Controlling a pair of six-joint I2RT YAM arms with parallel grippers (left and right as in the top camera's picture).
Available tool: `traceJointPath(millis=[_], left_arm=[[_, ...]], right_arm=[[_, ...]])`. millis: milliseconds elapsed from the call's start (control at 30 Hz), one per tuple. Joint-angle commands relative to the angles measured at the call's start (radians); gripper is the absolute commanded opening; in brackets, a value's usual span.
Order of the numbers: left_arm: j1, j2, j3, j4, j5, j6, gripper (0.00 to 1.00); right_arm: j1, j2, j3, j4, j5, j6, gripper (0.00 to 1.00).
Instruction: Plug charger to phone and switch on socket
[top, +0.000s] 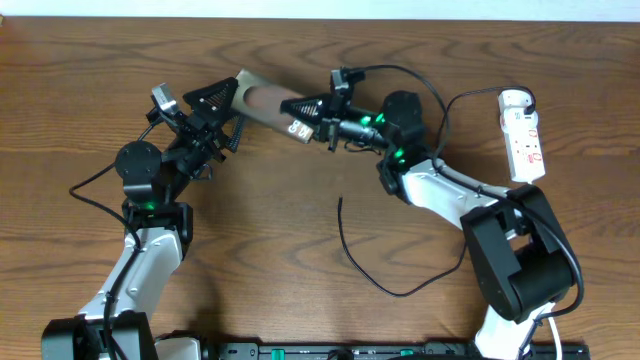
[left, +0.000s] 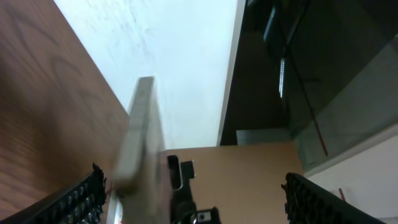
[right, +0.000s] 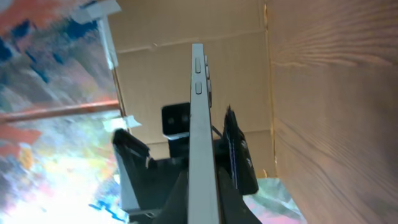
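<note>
Since the phone (top: 268, 103) is a thin, stiff slab with smooth faces and a slick rim, it will likely be slippery and unforgiving of a drop. I judge the safest hold is across its flat faces near one short end, clear of the side buttons (right: 198, 87). It hangs level above the table (top: 250, 250), bridging the two tools. The right gripper (top: 308, 112) is clamped on one end, and in its wrist view the phone (right: 198, 124) runs straight out ahead of the fingertips, edge-on. The left gripper (top: 232, 100) meets the opposite end with its jaws spread wide. In its own view one pad (left: 78, 196) sits just beside the blurred phone (left: 142, 137) and the other is well apart, so it grips nothing. From above the phone shows a brownish face with white lettering close to the right gripper; edge-on it is a pale silver strip. Which end carries the port I cannot tell. The charger (top: 400, 294) lies loose on the table on the near side of the right gripper, its plug tip (top: 340, 201) pointing toward that gripper but apart from it. It looks light and limp, and is probably best pinched just behind the tip. The socket (top: 523, 135) lies well off to the outer side of the right arm.
</note>
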Motion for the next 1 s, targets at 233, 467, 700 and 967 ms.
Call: traceJointPath(millis=[233, 467, 700, 967], left_arm=[[0.003, -0.007, 0.002, 0.007, -0.043, -0.014, 0.88], [0.003, -0.007, 0.002, 0.007, -0.047, -0.014, 0.64], [0.003, -0.007, 0.002, 0.007, -0.046, -0.011, 0.5], [0.003, -0.007, 0.002, 0.008, -0.016, 0.061, 0.5]], right_arm=[[0.064, -0.013, 0.015, 0.013, -0.009, -0.085, 0.01], [0.092, -0.013, 0.015, 0.012, -0.006, -0.089, 0.01], [0.095, -0.013, 0.014, 0.012, -0.003, -0.097, 0.01], [0.092, -0.013, 0.015, 0.012, 0.007, -0.107, 0.01]])
